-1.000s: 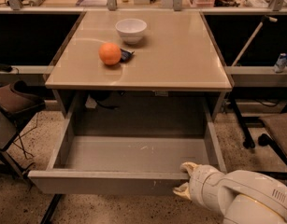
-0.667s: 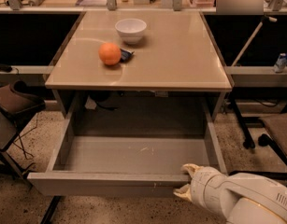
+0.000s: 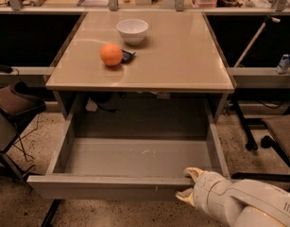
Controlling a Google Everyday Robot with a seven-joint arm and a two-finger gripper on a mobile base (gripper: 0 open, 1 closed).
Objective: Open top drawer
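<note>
Below, the wide shallow grey top drawer [image 3: 111,180] stood pulled far out from under the beige table [image 3: 182,56]. The white two-finger tool [image 3: 187,184] sat at the right end of its front panel, one finger over the rim and one outside, clamping the panel. A round orange fruit [image 3: 111,54] and a small white bowl [image 3: 132,30] rested on the table.

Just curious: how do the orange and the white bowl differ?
The orange is an orange ball; the bowl is white, hollow, upright. The orange sits nearer the front edge, the bowl behind it. Both rest on the table, above the pulled-out top drawer, the end effector at its front panel.
</note>
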